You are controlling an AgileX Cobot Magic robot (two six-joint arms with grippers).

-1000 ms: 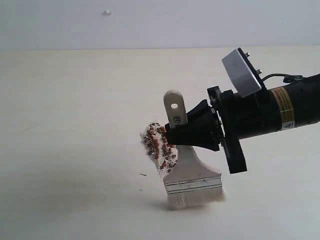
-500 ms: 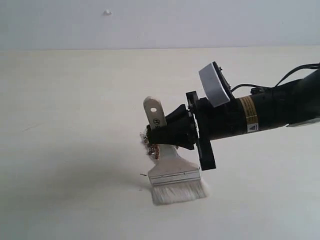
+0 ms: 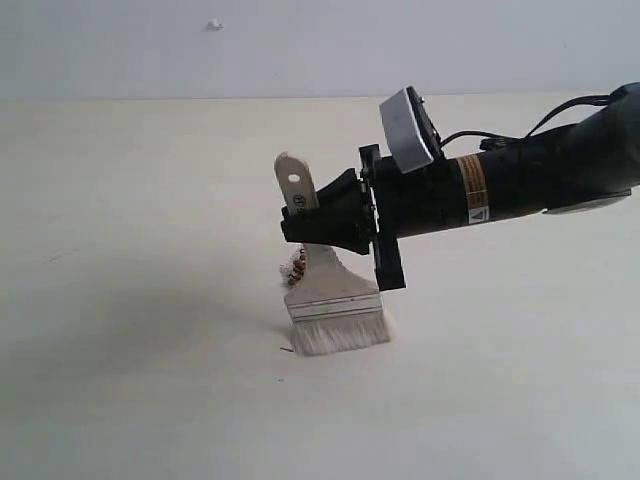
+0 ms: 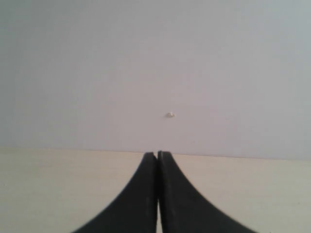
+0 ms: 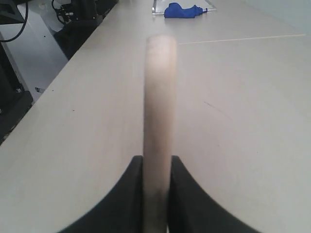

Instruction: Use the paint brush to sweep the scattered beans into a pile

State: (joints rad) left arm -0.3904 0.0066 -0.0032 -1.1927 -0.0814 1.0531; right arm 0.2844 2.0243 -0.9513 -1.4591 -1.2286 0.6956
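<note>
Black right gripper [image 3: 301,233] pinches wooden paint brush [image 3: 334,301] (bristles [image 3: 341,338] splayed).

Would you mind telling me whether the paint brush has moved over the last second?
Yes. The paint brush has shifted left in the exterior view, toward the fixed speck on the wall, and now hides most of the beans.

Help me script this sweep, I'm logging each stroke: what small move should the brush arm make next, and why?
Probably a short push of the bristles toward the beans. The right gripper holds the paint brush nearly upright with its bristles on the table. In the exterior view only a few beans show, just past its left edge.
</note>
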